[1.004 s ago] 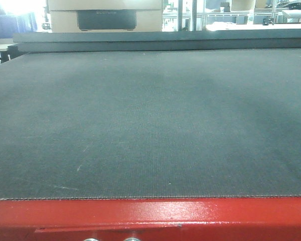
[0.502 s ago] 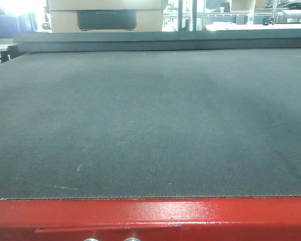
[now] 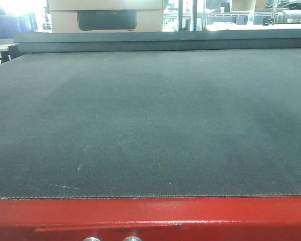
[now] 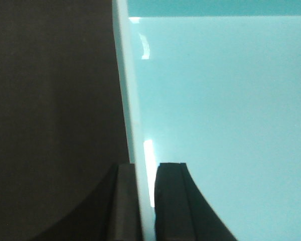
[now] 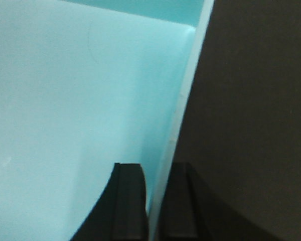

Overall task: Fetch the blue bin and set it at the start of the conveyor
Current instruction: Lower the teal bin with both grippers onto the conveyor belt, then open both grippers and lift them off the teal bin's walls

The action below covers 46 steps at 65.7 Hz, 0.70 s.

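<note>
The blue bin [image 4: 220, 125] hangs between the two arms. The left gripper [image 4: 146, 201] is clamped on one side wall, one finger inside the tub and one outside, with the thin rim running straight away from it. The right gripper [image 5: 158, 201] is pinched the same way on the opposite wall. So the bin's hollow lies inward from both grippers, and neither arm is nearer; they share it evenly.

Outside each wall there is only dark, finely textured ground. It looks like belt fabric, though I can't say whether the bin's base touches it.

From the front view the conveyor start [image 3: 150, 125] is bare beyond its red frame [image 3: 150, 216], and the bin is nowhere in that view. I'd judge the set-down is not finished, and that it calls for both arms to move together and keep the walls level.
</note>
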### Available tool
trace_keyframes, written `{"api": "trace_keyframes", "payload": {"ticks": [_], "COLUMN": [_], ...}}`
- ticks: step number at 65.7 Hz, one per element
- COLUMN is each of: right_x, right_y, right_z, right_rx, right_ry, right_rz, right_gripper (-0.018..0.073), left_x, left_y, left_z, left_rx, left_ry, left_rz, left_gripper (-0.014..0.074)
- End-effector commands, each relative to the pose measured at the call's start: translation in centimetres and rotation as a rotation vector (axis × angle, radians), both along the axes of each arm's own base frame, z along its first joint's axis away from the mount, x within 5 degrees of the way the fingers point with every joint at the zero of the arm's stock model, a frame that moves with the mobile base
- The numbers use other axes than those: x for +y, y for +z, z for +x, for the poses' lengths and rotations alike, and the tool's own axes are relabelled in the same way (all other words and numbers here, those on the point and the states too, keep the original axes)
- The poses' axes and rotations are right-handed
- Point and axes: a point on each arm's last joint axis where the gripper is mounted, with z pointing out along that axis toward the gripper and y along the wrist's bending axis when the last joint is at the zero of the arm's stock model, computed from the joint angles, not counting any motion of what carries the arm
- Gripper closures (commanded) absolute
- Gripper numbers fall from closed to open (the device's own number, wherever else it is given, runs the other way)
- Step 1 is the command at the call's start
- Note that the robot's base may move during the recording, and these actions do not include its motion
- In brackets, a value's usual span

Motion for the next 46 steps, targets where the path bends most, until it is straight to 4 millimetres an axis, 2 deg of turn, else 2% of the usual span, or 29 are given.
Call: {"api": "trace_keyframes", "payload": {"ticks": [1, 18, 28, 36, 43, 46], "right_x": [-0.4, 0.3, 0.6, 0.9, 1.1, 1.1], "right_y": [-1.8, -9.5, -12.1, -13.9, -15.3, -15.9], "right_z": [0.8, 3.4, 4.7, 6.0, 6.8, 7.1], "right_rx": [0.021, 0.148, 0.169, 0.204, 0.235, 0.250], "right_ry": [-0.002, 0.006, 0.008, 0.009, 0.011, 0.011], "right_rz": [-0.077, -0.108, -0.113, -0.125, -0.132, -0.136], "right_gripper": [0.0711, 0.0711, 0.0711, 0.0711, 0.0705, 0.0669], "left_x": [0.1, -0.4, -0.5, -0.7, -0.8, -0.9], "left_y": [-1.4, -9.5, -13.0, -14.9, -15.7, -16.0], "left_z": [-0.4, 0.8, 1.1, 1.6, 2.2, 2.4], "left_rx": [0.051, 0.155, 0.154, 0.175, 0.172, 0.176], "left_ry": [-0.002, -0.004, -0.001, 0.000, 0.001, 0.001], "left_rz": [0.017, 0.032, 0.024, 0.031, 0.030, 0.032], "left_gripper": [0.0708, 0.0708, 0.0708, 0.0708, 0.0707, 0.0697]}}
